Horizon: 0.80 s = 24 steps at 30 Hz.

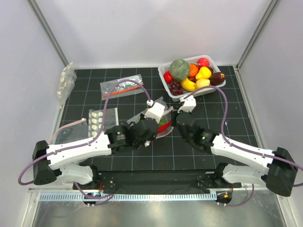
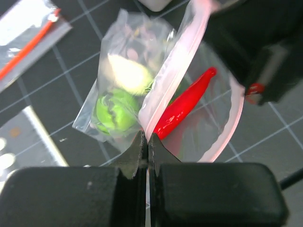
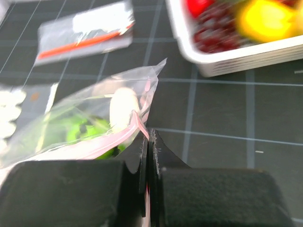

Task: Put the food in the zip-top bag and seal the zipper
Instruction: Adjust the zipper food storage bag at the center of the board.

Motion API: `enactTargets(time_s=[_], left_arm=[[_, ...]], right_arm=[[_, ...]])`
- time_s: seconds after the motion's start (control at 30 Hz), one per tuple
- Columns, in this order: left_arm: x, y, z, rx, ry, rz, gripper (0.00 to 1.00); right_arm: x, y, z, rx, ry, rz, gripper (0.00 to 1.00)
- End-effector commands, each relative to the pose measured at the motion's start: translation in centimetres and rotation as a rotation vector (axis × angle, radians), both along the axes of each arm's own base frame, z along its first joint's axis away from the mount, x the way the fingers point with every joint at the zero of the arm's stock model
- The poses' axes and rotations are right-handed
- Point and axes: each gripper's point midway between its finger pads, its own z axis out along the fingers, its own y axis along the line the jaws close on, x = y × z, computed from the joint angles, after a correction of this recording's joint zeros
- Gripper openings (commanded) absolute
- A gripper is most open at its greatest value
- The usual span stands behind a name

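Seen from above, 2 arms meet mid-table over the zip-top bag (image 1: 160,119), with a white basket (image 1: 201,91) of toy produce behind. In the left wrist view, the left gripper (image 2: 147,142) is clamped on the pink zipper (image 2: 173,71); a red chili (image 2: 184,104), a green fruit (image 2: 116,111) and a pale piece (image 2: 130,73) lie inside the bag. In the right wrist view, the right gripper (image 3: 147,137) is pinched tight on the same pink strip.

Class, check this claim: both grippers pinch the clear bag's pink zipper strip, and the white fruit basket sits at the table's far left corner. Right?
No: the white fruit basket sits at the far right corner, as the top view shows. The left gripper and right gripper do pinch the pink zipper strip of the clear bag.
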Motion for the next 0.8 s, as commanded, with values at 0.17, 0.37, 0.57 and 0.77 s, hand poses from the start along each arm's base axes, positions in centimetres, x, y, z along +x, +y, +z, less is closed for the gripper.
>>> enactTargets(time_s=[0.17,0.37,0.57,0.77], left_arm=[[-0.1,2.5,3.7,-0.015,-0.085,0.105,0.0],[1.3,1.9,1.8,0.05,-0.074,0.138,0.02],[3.1,1.8,-1.2,0.071,0.027,0.149,0.0],[4.8,3.3,-2.1,-0.063,0.087,0.163,0.0]], right_arm=[[1.4,7.3,0.4,0.141,0.004,0.246,0.01],[1.9,7.1,-0.5,0.114,0.026,0.272,0.16],[2.1,6.4,-1.7,0.058,0.046,0.285,0.57],[1.9,5.9,-1.4,0.051,0.039,0.283,0.7]])
